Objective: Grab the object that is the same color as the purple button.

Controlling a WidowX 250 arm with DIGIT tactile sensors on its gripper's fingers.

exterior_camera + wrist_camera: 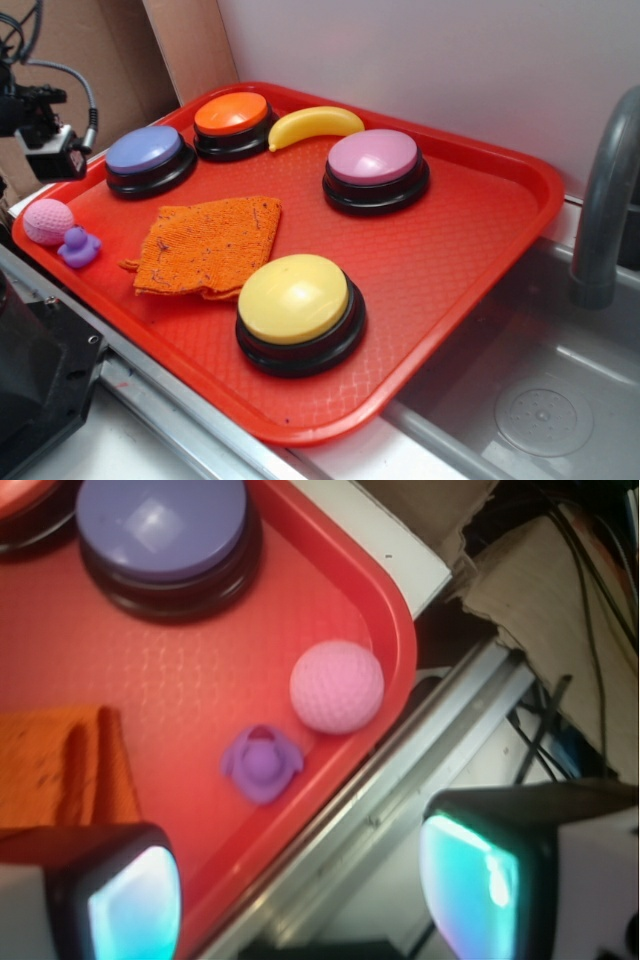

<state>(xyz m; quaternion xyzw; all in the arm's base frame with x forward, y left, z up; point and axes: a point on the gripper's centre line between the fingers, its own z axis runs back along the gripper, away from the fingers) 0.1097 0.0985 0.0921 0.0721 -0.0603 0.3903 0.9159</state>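
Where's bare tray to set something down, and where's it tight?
Biggest free patch: tray floor right of the yellow button and below the pink button. A smaller one lies between the cloth and pink button. Crowded: left corner, where the duck sits by the ball.

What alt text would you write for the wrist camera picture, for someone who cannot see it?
A tiny purple rubber duck sits beside a pale pink dimpled ball near the corner of a red plastic tray. A big purple dome button lies beyond them, an orange cloth to the left, and the gripper's open fingers frame the bottom.
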